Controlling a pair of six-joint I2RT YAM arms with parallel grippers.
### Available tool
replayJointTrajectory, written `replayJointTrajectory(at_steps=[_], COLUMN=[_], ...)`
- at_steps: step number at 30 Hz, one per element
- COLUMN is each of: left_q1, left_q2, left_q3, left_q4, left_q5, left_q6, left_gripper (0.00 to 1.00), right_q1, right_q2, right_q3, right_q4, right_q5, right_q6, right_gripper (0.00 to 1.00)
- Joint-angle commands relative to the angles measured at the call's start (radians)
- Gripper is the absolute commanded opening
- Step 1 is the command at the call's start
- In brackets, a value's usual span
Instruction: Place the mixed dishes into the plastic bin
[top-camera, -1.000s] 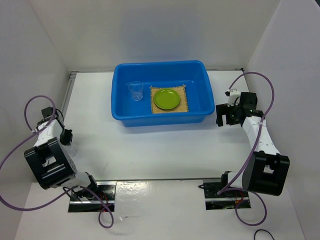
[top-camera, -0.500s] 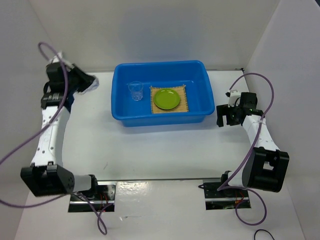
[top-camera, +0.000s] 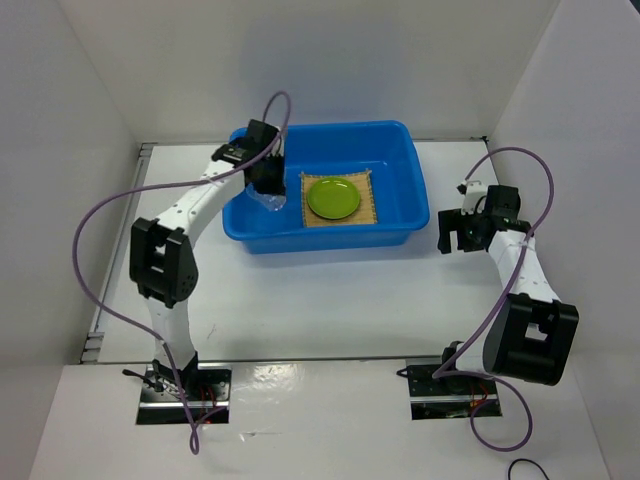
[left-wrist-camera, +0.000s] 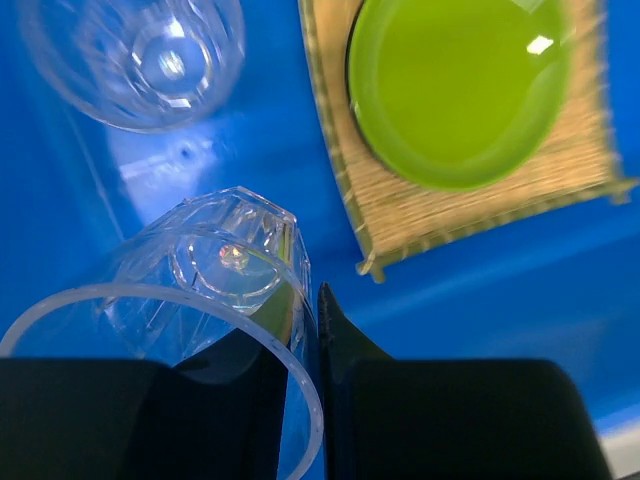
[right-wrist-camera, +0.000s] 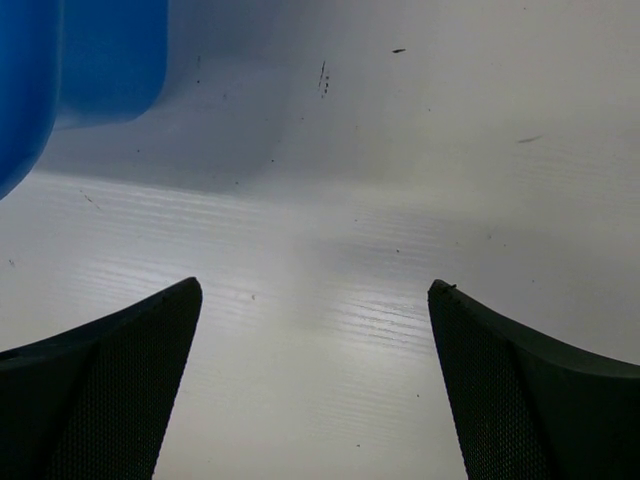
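- My left gripper (left-wrist-camera: 316, 300) pinches the wall of a clear glass (left-wrist-camera: 215, 265) at the left end of the blue bin (top-camera: 320, 131).
- A second glass (left-wrist-camera: 135, 55) stands in the bin beside the bamboo mat (left-wrist-camera: 480, 195), which carries the lime-green plate (left-wrist-camera: 455, 90).
- My right gripper (right-wrist-camera: 312, 290) hangs spread wide over the table (right-wrist-camera: 400, 150), outside the bin.

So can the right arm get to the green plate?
Probably yes. The plate lies bare on the mat, and the left gripper holds its glass off to the side. The open right gripper would only need to rise over the bin rim.
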Motion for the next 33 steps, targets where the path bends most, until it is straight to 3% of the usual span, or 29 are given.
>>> replayJointTrajectory(at_steps=[1, 12, 20, 24, 25, 26, 29, 30, 33], left_q1=[-0.013, -0.013, -0.004, -0.004, -0.004, -0.004, -0.004, -0.004, -0.004], left_q2=[0.046, 0.207, 0.229, 0.229, 0.220, 0.201, 0.145, 0.131, 0.071], left_q3=[0.075, 0.103, 0.091, 0.080, 0.080, 0.080, 0.055, 0.055, -0.001], left_q4=[-0.036, -0.003, 0.039, 0.057, 0.057, 0.057, 0.080, 0.097, 0.135], left_q5=[-0.085, -0.183, -0.140, -0.151, -0.163, -0.177, -0.214, -0.226, -0.275], left_q6=[0.057, 0.102, 0.120, 0.111, 0.111, 0.094, 0.085, 0.085, 0.073], left_gripper=[0.00, 0.01, 0.05, 0.15, 0.21, 0.36, 0.47, 0.57, 0.59], right_q1=[-0.025, -0.054, -0.054, -0.054, -0.054, -0.054, -0.054, -0.054, -0.054], right_q2=[-0.011, -0.020, -0.020, -0.030, -0.030, -0.030, -0.030, -0.030, -0.020], right_q3=[0.017, 0.026, 0.026, 0.035, 0.035, 0.035, 0.035, 0.035, 0.035], right_q4=[0.007, -0.002, -0.002, 0.007, 0.007, 0.007, 0.007, 0.007, 0.007], right_q5=[-0.004, -0.022, -0.022, -0.022, -0.022, -0.022, -0.022, -0.022, -0.033], right_q6=[-0.009, -0.009, -0.009, -0.009, -0.009, -0.009, -0.009, -0.009, -0.018], right_gripper=[0.98, 0.98, 0.98, 0.98, 0.98, 0.98, 0.98, 0.98, 0.98])
